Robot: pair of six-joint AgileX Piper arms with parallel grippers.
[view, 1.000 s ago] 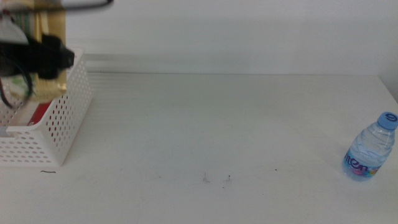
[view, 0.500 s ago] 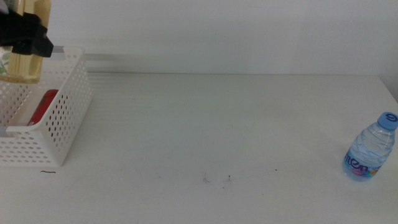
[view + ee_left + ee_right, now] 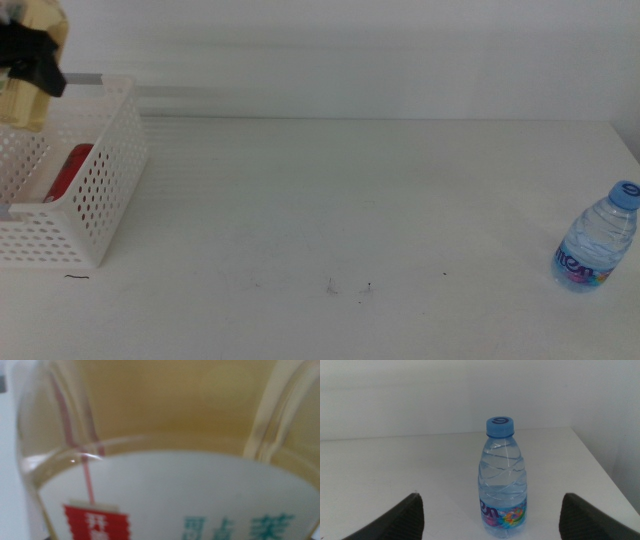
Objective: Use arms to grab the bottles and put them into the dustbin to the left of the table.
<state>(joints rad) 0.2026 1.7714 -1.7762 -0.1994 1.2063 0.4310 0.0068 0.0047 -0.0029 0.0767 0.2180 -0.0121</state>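
Note:
In the middle view my left gripper (image 3: 32,58) hangs over the far left part of the white dustbin (image 3: 95,190), shut on the yellow-tea bottle (image 3: 20,104). That bottle (image 3: 165,420) fills the left wrist view, yellow liquid above a white label, and hides the jaws there. A red can (image 3: 68,170) lies inside the dustbin. The small clear water bottle (image 3: 596,240) with a blue cap stands upright at the table's right edge. In the right wrist view the water bottle (image 3: 502,480) stands ahead of my right gripper (image 3: 492,499), which is open and apart from it.
The white table (image 3: 360,200) stretches between dustbin and water bottle, with a few dark specks (image 3: 348,288) near the front. A pale wall runs behind the table's far edge. The right arm does not show in the middle view.
My left gripper has carried the tea bottle down and to the left, from beside the dustbin's near wall to over its far left part. The water bottle has stayed put.

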